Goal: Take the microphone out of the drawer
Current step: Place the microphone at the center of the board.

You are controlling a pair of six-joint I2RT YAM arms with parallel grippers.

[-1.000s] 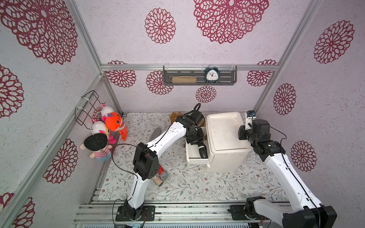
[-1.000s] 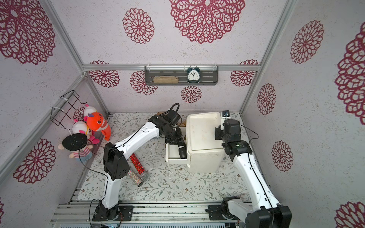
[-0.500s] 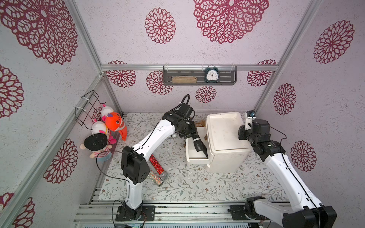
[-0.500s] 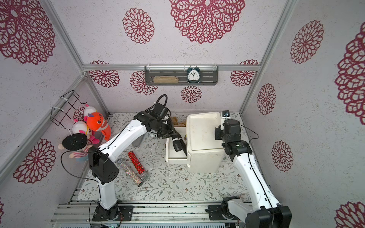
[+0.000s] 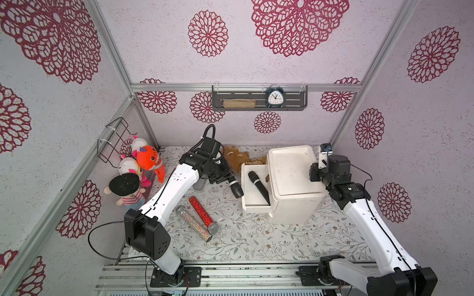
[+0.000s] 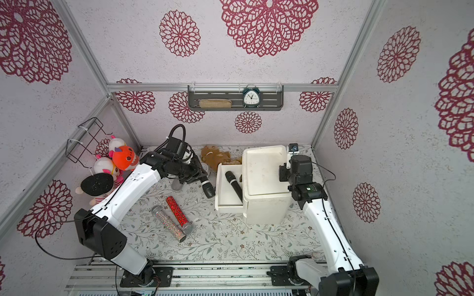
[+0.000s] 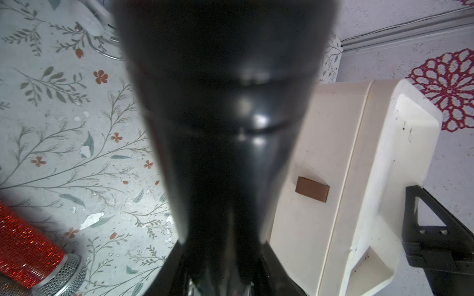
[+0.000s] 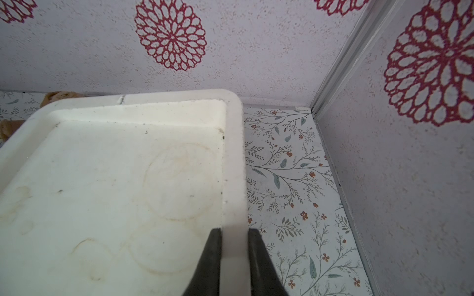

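Left jaws: part-open, clamped round black microphone (image 5: 235, 187), centre frame, beside drawer (image 5: 256, 208).
Right jaws: closed, pinching cabinet rim (image 8: 233, 166).

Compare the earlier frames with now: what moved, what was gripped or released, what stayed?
The left gripper, shut on a black handheld microphone, lifted out of the open white drawer and swung toward the robot's left, over the floral tabletop. That uncovered a second black microphone lying in the drawer. Unchanged: the right gripper, shut on the rim of the white cabinet.
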